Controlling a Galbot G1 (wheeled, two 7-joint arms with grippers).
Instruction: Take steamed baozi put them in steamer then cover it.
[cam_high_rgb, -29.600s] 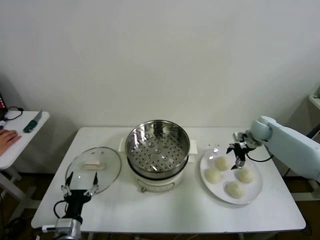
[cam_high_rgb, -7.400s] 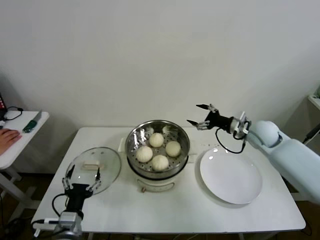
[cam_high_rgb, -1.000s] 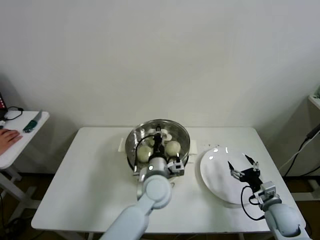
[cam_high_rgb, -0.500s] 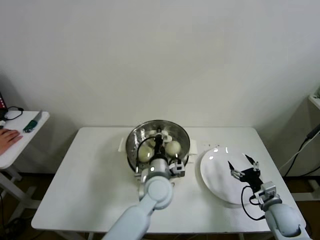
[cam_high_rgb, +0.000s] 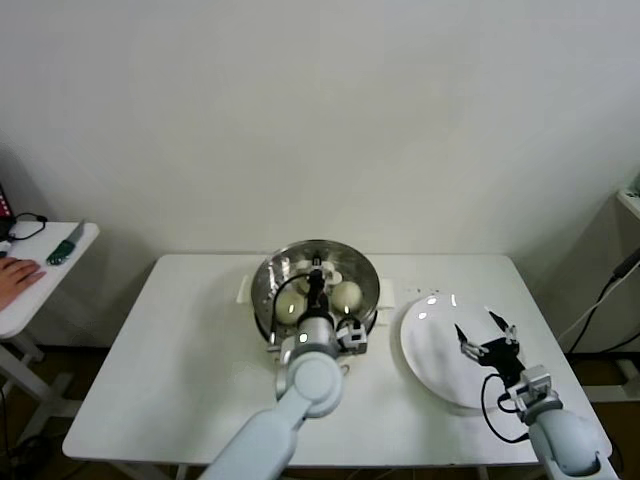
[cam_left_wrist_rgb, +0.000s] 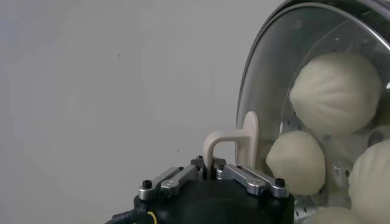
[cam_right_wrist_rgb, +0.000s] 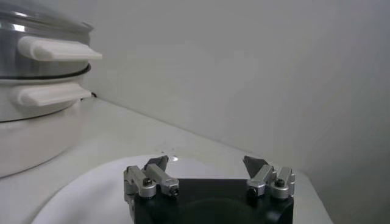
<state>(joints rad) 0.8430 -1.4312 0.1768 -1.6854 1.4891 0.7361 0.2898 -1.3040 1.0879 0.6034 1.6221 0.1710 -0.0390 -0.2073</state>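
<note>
Worktop (cam_high_rgb: 180, 380), white, carries everything. Near right, the right hand (cam_high_rgb: 486, 345) hovers spread over the flat white round plate (cam_high_rgb: 430, 350). Centre, the left hand (cam_left_wrist_rgb: 210, 172) pinches the cream bar handle of the round clear glass cover (cam_left_wrist_rgb: 262, 91), which sits on the shiny steel steamer (cam_high_rgb: 268, 283) over the cream-white steamed baozi (cam_left_wrist_rgb: 336, 91).

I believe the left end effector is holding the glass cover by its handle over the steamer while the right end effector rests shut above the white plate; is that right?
Not quite: the right end effector is open, its fingers spread wide apart, as the right wrist view shows. The rest holds: the left end effector is shut on the handle of the cover over the steamer, with the baozi inside, and the right one hovers above the white plate.
</note>
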